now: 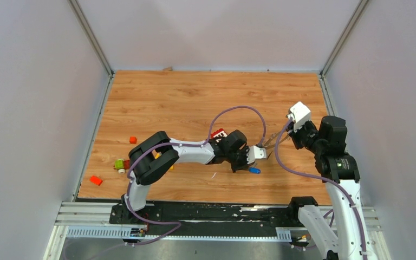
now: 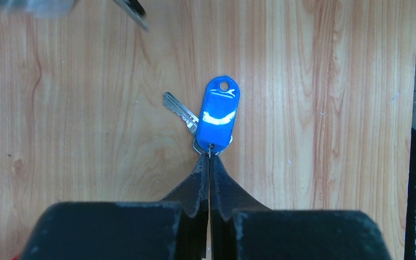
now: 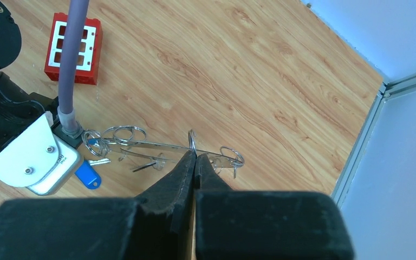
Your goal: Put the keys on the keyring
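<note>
A key with a blue head [image 2: 219, 114] and a silvery blade [image 2: 180, 111] lies flat on the wooden table, and shows small in the top view [image 1: 255, 170]. My left gripper [image 2: 209, 154] is shut on the thin wire loop at the blue head's near end. The keyring [image 3: 157, 145], a thin grey metal ring carrying small loops, hangs nearly edge-on well above the table, and my right gripper [image 3: 194, 156] is shut on its rim. From above, the keyring [image 1: 270, 144] sits between the two grippers. A slim dark piece [image 3: 143, 166] sits under the ring; what it is I cannot tell.
A red block with white squares [image 3: 73, 47] stands behind the left wrist [image 1: 218, 133]. Small orange [image 1: 133, 140], green [image 1: 119, 163] and red [image 1: 95, 180] toy bits lie at the left. The right wall rail [image 3: 363, 141] runs close to the right arm.
</note>
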Controlling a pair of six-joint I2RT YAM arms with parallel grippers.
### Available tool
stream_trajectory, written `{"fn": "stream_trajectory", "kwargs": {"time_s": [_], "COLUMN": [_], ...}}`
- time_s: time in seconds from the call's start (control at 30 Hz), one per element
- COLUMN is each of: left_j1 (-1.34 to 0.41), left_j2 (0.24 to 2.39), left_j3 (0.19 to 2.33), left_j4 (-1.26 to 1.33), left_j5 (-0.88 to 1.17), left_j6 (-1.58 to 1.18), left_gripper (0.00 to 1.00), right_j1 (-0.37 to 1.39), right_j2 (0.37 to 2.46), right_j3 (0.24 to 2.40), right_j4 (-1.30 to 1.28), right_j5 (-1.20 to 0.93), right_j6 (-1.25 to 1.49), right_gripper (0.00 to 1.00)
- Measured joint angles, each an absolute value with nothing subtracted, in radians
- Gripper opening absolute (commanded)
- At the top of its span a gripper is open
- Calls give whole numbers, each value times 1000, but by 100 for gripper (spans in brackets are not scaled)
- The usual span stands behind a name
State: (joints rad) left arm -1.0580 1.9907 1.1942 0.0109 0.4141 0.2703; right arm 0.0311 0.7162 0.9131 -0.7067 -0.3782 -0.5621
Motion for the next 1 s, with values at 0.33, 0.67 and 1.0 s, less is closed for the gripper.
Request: {"fn": "stream_trajectory", "kwargs": {"time_s": [0.33,0.67,1.0], "left_j1": [-1039,-988,-960], "left_j2": [1887,1460,1122], "left_j3": [1151,1055,1048], "left_j4": [-70,-223,-376], "left_j5": [431,422,392], "left_j6": [319,496,750], "left_gripper": [0,0,0], "right_j1": [31,90,419], "right_j2": [732,800,911], "right_j3": [913,913,913], "right_j4": [-712,-735,-735], "right_j5": [-455,-685,-863], "right_j6": [-579,-678,-856], "right_gripper": [0,0,0]}}
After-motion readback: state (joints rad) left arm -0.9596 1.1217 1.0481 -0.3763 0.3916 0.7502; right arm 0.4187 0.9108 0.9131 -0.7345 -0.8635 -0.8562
